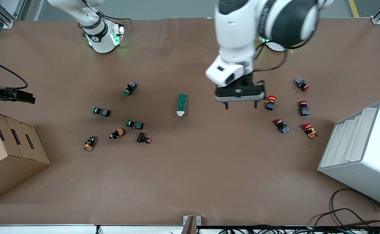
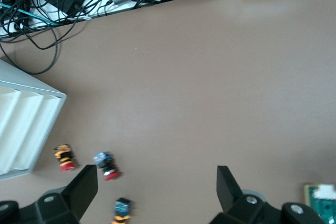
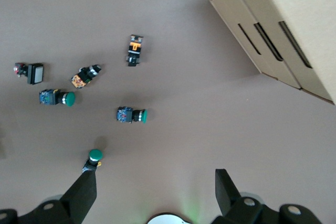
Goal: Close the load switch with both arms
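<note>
The load switch [image 1: 182, 104], a dark green block with a white lever end nearer the front camera, lies on the brown table near its middle. Its edge shows in the left wrist view [image 2: 319, 199]. My left gripper [image 1: 241, 106] hangs open and empty over bare table beside the switch, toward the left arm's end; its fingers stand wide apart in the left wrist view [image 2: 155, 170]. My right gripper [image 1: 26, 97] is up high at the right arm's end, over bare table beyond the cardboard box. It is open and empty in the right wrist view [image 3: 156, 174].
Green and orange push buttons [image 1: 134, 123] lie scattered toward the right arm's end, red ones [image 1: 270, 102] toward the left arm's end. A cardboard box [image 1: 11, 152] and a white rack [image 1: 362, 152] stand at the two ends. Cables [image 1: 349, 211] lie off the table's near edge.
</note>
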Controlling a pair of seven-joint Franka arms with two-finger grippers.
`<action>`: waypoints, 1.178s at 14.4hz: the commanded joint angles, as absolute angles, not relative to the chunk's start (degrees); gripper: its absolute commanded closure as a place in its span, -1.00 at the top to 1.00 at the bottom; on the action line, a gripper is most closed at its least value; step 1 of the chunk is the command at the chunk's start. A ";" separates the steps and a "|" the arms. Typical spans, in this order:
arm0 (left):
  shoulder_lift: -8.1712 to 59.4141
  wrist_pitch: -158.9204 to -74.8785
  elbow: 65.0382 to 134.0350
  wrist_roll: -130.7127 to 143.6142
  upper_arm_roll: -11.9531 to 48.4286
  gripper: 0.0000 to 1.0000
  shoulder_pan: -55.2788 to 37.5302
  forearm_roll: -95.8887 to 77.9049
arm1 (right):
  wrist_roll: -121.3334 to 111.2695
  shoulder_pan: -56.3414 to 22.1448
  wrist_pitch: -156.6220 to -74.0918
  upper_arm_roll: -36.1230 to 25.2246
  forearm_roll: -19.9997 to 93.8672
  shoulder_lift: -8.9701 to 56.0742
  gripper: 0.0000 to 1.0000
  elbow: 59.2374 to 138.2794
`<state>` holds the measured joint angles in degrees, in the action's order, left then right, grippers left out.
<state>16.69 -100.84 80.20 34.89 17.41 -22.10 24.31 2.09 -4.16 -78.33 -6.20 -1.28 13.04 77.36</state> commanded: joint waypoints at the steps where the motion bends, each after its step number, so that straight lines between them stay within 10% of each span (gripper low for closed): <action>1: 13.37 -97.84 81.83 28.24 18.11 1.00 -16.81 19.09 | 4.04 -7.12 -77.60 -5.98 -0.88 11.61 1.00 76.73; 17: 6.33 -86.49 80.24 5.72 17.58 1.00 9.12 4.85 | 3.25 2.10 -75.76 -0.62 1.05 3.43 1.00 81.21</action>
<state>8.47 -87.85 79.52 8.21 17.24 5.85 7.77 3.68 -0.48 -75.20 -3.21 0.22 7.17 77.09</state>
